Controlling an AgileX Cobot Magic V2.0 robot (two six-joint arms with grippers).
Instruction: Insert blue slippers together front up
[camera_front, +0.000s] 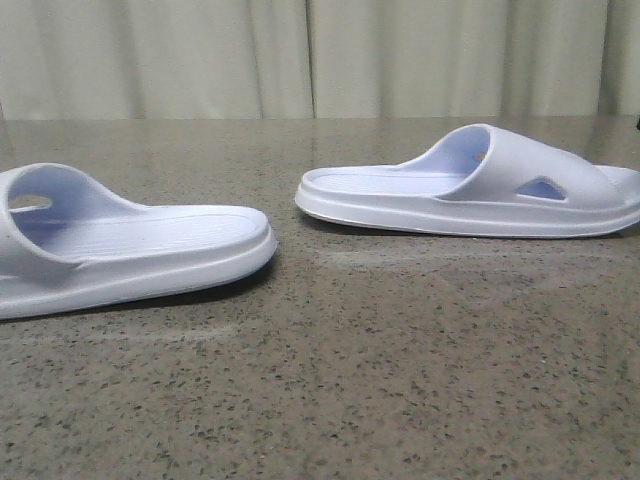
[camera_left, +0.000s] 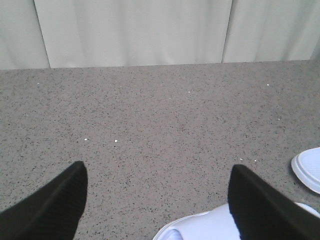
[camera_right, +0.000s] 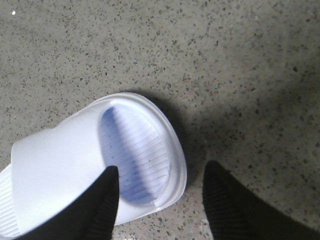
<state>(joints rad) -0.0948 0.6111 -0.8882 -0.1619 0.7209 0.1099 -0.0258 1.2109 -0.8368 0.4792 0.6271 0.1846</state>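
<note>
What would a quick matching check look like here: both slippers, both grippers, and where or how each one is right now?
Things:
1. left slipper
2. right slipper
3. left gripper
4. right gripper

States:
A. open, one finger over a slipper's toe end, the other over bare table
B. flat on the table, strap at the left edge of the front view
C. open, mostly bare table between its fingers
D. flat on the table, triangular side cut-out facing the front camera

Pairs: 1-B, 2-D, 3-C, 4-A
</note>
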